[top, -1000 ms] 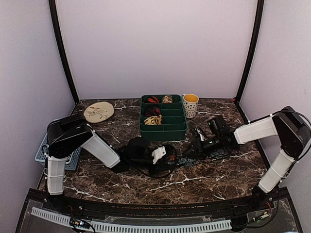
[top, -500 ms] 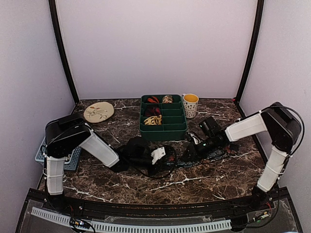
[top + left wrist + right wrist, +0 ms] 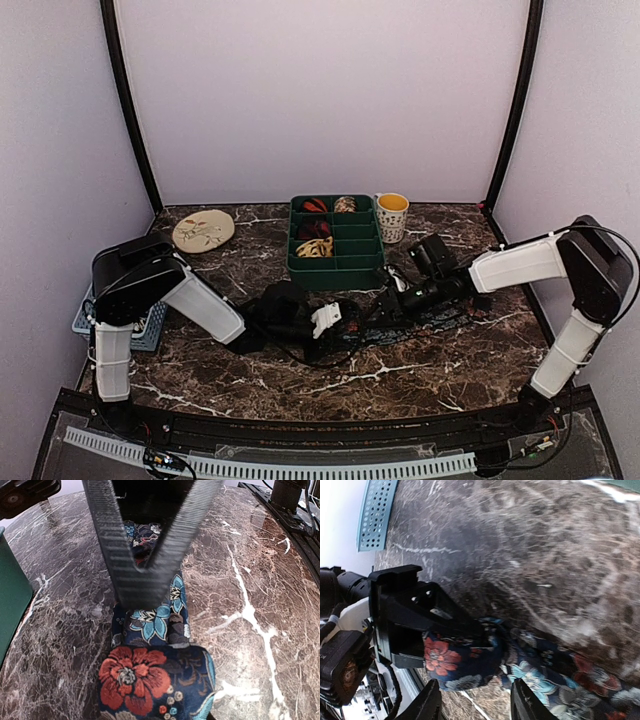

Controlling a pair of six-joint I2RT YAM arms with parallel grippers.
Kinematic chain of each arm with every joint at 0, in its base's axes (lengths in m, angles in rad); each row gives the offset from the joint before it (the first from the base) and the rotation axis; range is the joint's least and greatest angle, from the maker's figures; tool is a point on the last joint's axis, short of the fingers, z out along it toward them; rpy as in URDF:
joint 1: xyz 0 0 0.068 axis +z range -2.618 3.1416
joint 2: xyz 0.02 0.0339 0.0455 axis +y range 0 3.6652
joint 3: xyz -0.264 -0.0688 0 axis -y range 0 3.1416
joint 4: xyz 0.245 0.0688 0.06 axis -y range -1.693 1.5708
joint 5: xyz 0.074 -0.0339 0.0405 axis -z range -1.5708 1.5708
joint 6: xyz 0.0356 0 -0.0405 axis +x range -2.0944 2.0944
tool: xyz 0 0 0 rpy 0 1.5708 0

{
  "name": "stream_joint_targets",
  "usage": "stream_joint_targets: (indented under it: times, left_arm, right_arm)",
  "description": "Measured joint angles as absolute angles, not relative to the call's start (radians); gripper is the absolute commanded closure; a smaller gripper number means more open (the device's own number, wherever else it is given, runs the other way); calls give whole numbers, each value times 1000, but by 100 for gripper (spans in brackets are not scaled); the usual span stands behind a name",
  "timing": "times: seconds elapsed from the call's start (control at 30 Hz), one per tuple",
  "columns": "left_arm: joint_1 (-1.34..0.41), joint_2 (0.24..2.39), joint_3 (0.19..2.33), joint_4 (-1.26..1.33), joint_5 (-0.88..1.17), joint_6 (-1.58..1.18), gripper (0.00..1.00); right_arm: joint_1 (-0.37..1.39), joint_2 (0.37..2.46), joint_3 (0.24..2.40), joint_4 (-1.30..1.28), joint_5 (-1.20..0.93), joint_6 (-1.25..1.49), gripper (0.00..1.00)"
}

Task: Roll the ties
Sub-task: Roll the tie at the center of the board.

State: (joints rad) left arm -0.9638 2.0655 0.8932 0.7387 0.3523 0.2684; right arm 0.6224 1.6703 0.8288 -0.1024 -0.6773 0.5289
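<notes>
A dark blue tie with red and teal flowers lies flat (image 3: pixel 430 318) across the middle of the marble table. Its near end is wound into a roll (image 3: pixel 150 680) (image 3: pixel 455 660). My left gripper (image 3: pixel 335 322) is shut on that roll. My right gripper (image 3: pixel 385 310) (image 3: pixel 477 700) is open just right of the roll, low over the flat band (image 3: pixel 555 675), with nothing between its fingers. In the left wrist view its ribbed grey fingers (image 3: pixel 117 555) form a V over the band (image 3: pixel 160 620). Several rolled ties (image 3: pixel 314 228) sit in the green tray.
The green compartment tray (image 3: pixel 336 272) stands behind the grippers at centre back. A white cup with a yellow inside (image 3: pixel 392 216) is to its right. A beige plate (image 3: pixel 203 230) lies at back left. A blue-grey perforated basket (image 3: pixel 85 318) (image 3: pixel 375 510) sits at the left edge.
My right gripper has moved left along the tie toward the roll, closed briefly, and stands open again. The left gripper has kept its hold and place.
</notes>
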Motion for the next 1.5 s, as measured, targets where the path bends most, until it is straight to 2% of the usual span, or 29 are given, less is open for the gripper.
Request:
stream_joint_targets:
  times: [0.13, 0.23, 0.3, 0.4, 0.47, 0.53, 0.63, 0.7, 0.83, 0.9, 1.0, 1.33, 1.43, 1.5]
  left_arm:
    - [-964, 2060, 894, 727, 345, 268, 75]
    - [-964, 2056, 892, 719, 341, 268, 75]
    - [-964, 2048, 888, 712, 337, 269, 75]
    - [-964, 2043, 885, 701, 333, 269, 75]
    - [-964, 2042, 885, 698, 332, 269, 73]
    - [-964, 2041, 885, 694, 332, 268, 66]
    - [-962, 2040, 885, 689, 331, 269, 47]
    - [-959, 2040, 880, 685, 329, 263, 39]
    - [-951, 2027, 854, 701, 324, 237, 28]
    - [-950, 2021, 835, 721, 325, 216, 18]
    - [-948, 2020, 799, 785, 339, 171, 14]
    - [-987, 2144, 774, 1124, 334, -6, 15]
    - [-994, 2207, 832, 1195, 324, -29, 20]
    - [-997, 2242, 874, 1218, 315, -41, 31]
  right_arm:
    - [664, 1697, 844, -65, -700, 567, 53]
    - [689, 1726, 860, -42, -707, 589, 58]
    - [699, 1747, 874, -31, -708, 598, 66]
    - [703, 1778, 889, -20, -708, 604, 88]
    - [703, 1788, 894, -14, -712, 606, 98]
    - [700, 1789, 899, -9, -712, 607, 100]
    - [699, 1791, 900, -7, -710, 602, 100]
    - [697, 1795, 899, 0, -709, 599, 100]
    - [677, 1797, 876, 24, -710, 583, 100]
    - [662, 1797, 854, 44, -712, 574, 100]
    - [628, 1796, 813, 77, -715, 556, 100]
    - [573, 1795, 746, 115, -709, 497, 100]
    - [573, 1795, 739, 130, -709, 495, 100]
    - [573, 1795, 736, 137, -710, 495, 100]
